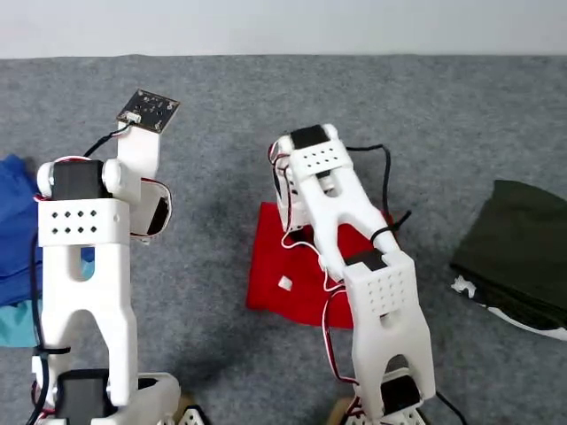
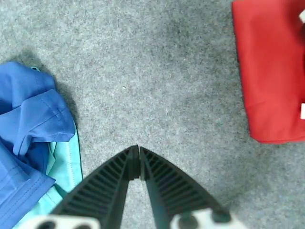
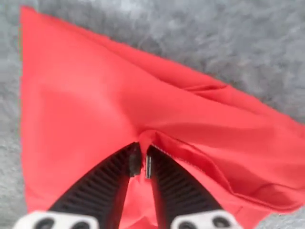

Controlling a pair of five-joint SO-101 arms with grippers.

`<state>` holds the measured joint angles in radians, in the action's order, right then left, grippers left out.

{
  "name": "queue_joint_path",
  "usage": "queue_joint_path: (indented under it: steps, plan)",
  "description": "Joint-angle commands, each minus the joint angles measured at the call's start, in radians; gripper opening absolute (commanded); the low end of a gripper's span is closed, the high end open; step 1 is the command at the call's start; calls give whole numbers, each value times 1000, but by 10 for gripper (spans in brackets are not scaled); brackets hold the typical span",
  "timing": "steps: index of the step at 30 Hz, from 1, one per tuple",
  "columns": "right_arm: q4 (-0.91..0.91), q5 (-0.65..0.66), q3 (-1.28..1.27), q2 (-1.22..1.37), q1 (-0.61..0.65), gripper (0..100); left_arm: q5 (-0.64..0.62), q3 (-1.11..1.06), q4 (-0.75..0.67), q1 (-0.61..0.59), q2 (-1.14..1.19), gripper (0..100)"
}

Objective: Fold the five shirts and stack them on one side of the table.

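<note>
A red shirt [image 1: 273, 266] lies partly folded on the grey carpet in the middle of the table, under my right arm [image 1: 354, 239]. My right gripper [image 3: 140, 164] is shut on a raised fold of the red shirt [image 3: 95, 95]. A blue shirt [image 1: 13, 212] lies crumpled at the left edge, over a teal shirt [image 1: 12, 324]. My left gripper [image 2: 139, 164] is shut and holds nothing, hanging over bare carpet between the blue shirt [image 2: 28, 114] and the red shirt [image 2: 271, 71]. A folded dark green shirt [image 1: 518, 248] rests at the right edge.
A white cloth edge [image 1: 496, 310] shows under the dark green shirt. The teal shirt [image 2: 64, 167] pokes out beside the blue one. Bare grey carpet [image 1: 221, 106] stretches across the back of the table and between the piles.
</note>
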<state>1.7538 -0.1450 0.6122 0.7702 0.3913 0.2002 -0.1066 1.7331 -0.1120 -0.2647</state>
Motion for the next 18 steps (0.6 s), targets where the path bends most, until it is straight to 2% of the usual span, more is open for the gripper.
queue_joint_path:
  steps: [1, 4, 12, 18]
  plan:
    - [45, 11, 40, -111, -25, 9, 9, 4, -5, 5, -38, 5]
    - [45, 11, -38, -225, -25, 9, 9, 5, -3, 2, -38, 5]
    - [42, 11, -516, -602, -27, 9, 11, 5, -6, 0, -38, 5]
    - [19, 14, -787, -777, -39, 9, 18, 7, -11, 5, -38, 5]
